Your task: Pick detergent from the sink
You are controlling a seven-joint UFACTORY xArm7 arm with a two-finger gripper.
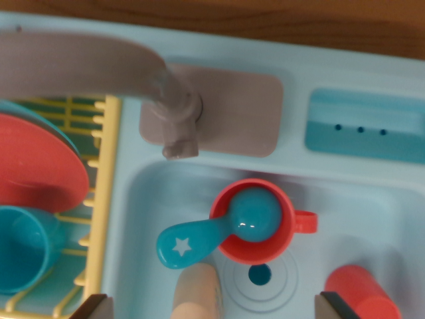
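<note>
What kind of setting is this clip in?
Likely a toy kitchen sink set on a wooden surface: a pale blue plastic sink with a faucet, a yellow dish rack holding a red plate, and a red cup.

A toy kitchen: plastic sink (pixel 133 199), faucet (pixel 133 73), dish rack (pixel 106 193).

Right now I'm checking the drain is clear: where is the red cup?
In the wrist view the red cup sits mid-basin in the sink, just above the drain hole, below the faucet, with a teal spoon resting in it.
</note>
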